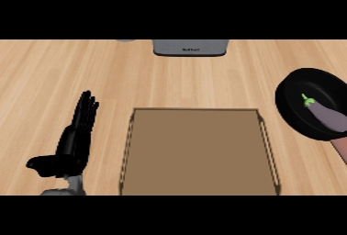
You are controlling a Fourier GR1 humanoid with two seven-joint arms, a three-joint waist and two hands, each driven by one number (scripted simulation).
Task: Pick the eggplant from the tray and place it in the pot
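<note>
We see the eggplant (327, 115) lying inside the pot (298, 98), a round, black, smooth-walled vessel at the right edge of the view. The eggplant is a glossy, dull-purple, elongated body with a small bright-green stem cap pointing up and to the left; its lower end runs out of the view's right edge. A reddish handle-like bar (341, 148) extends from the pot's lower right.

The tray (198, 151) sits in the middle: a flat brown rectangle with a thin raised rim and slim pale handles along its left and right sides.

Our left hand (71, 147) rests left of the tray on the pale wood-grain counter (81, 64), its matte black fingers straight and pointing up, thumb out to the left, holding nothing. Our right hand does not show.

A grey box-shaped appliance (190, 47) with rounded corners stands at the counter's far edge.
</note>
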